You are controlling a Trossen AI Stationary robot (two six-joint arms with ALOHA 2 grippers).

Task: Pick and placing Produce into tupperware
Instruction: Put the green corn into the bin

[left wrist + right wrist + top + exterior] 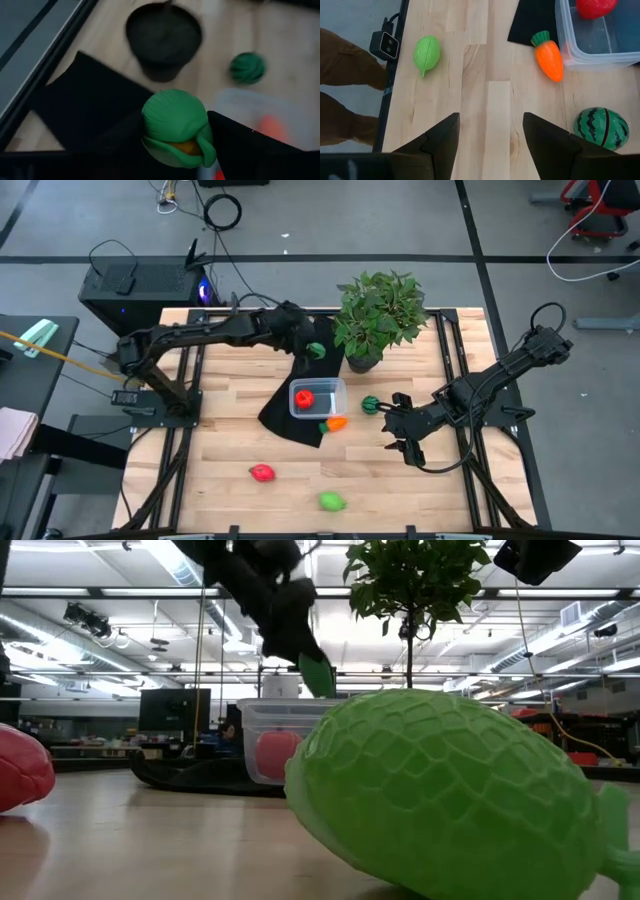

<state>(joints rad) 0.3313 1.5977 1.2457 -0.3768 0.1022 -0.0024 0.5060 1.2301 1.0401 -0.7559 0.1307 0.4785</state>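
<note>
My left gripper (312, 348) is up in the air over the black cloth (285, 405), just beyond the clear tupperware (335, 392), and is shut on a bright green toy piece (175, 125). One red piece (304, 398) lies inside the tupperware. An orange carrot (336, 423) lies against the box's near side, and a striped dark green ball (371, 405) rests to its right. A red piece (262, 472) and a bright green one (332, 501) lie near the table's near edge. My right gripper (400, 432) is open, right of the ball, touching nothing. My left gripper pinches the bright green piece (172, 145) between its two fingers (245, 150), which stand on either side of it. They come from above, slanting down (290, 620). The piece (318, 675) is lifted clear, above the cloth and the tupperware.
A leafy potted plant (378, 315) stands just beyond the tupperware, close to my left gripper. The black cloth lies under the box and reaches toward the far edge. A person's legs (345, 75) show past the table's near edge. Bare wood lies between the near pieces and the box.
</note>
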